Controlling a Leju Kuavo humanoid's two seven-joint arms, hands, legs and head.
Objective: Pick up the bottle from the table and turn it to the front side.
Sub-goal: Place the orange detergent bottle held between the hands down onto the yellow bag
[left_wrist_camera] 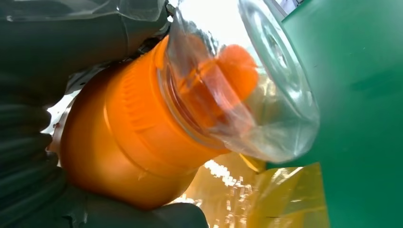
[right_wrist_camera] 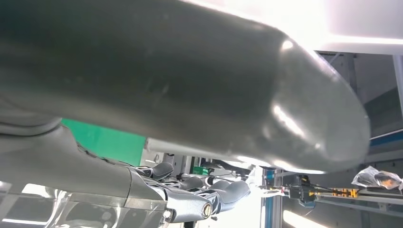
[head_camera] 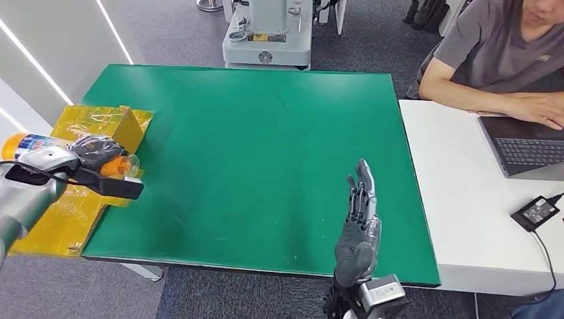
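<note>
My left hand (head_camera: 93, 151) grips a bottle (head_camera: 118, 165) at the left edge of the green table (head_camera: 266, 139), above the yellow wrapped box. The bottle lies roughly sideways, its orange neck and clear cap pointing toward the table's middle and its white labelled body (head_camera: 30, 144) sticking out behind the hand. In the left wrist view the orange bottle (left_wrist_camera: 133, 137) with its clear cap (left_wrist_camera: 266, 80) sits between the dark fingers (left_wrist_camera: 28, 161). My right hand (head_camera: 359, 212) stands over the table's near right part, fingers straight and apart, holding nothing; its fingers (right_wrist_camera: 223, 190) also show in the right wrist view.
A yellow wrapped box (head_camera: 100, 126) and yellow sheet lie at the table's left edge. A white table (head_camera: 459, 199) at the right carries a laptop (head_camera: 525, 146) and a black power adapter (head_camera: 535, 211); a person (head_camera: 505, 53) sits there. A white machine base (head_camera: 266, 40) stands behind.
</note>
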